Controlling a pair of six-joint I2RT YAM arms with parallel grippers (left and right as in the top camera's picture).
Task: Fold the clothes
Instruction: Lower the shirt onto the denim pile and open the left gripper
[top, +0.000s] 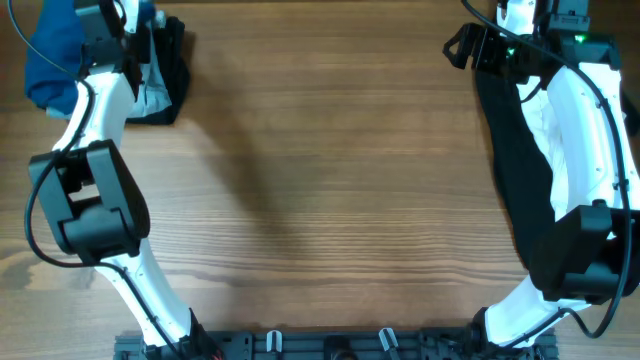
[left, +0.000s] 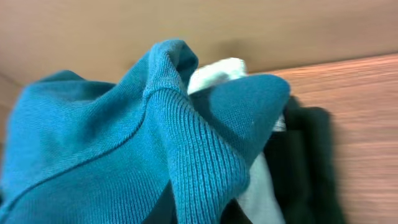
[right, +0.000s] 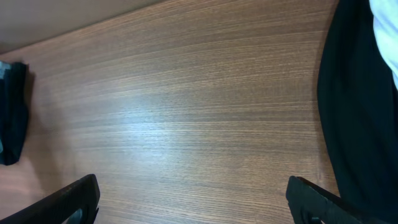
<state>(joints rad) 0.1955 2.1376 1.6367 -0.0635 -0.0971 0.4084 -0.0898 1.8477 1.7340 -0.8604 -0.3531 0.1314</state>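
Note:
The dark-blue shirt (top: 50, 55) lies bunched at the table's far left corner. In the left wrist view its ribbed fabric (left: 124, 143) fills the left and middle of the frame and hides the fingers. My left gripper (top: 135, 30) appears shut on it. Beside it lie a black piece (top: 172, 65) and a pale piece (top: 150, 95), which also show in the left wrist view as the black piece (left: 305, 162) and the pale piece (left: 214, 71). My right gripper (right: 196, 205) is open and empty over bare wood, and it also shows in the overhead view (top: 458, 48). A long black garment (top: 520, 170) lies under the right arm.
A white piece (top: 545, 120) lies on the black garment at the right. The wooden table (top: 330, 180) runs between the two piles. In the right wrist view the black garment's edge (right: 354, 112) is at the right and the far black piece (right: 12, 118) at the left.

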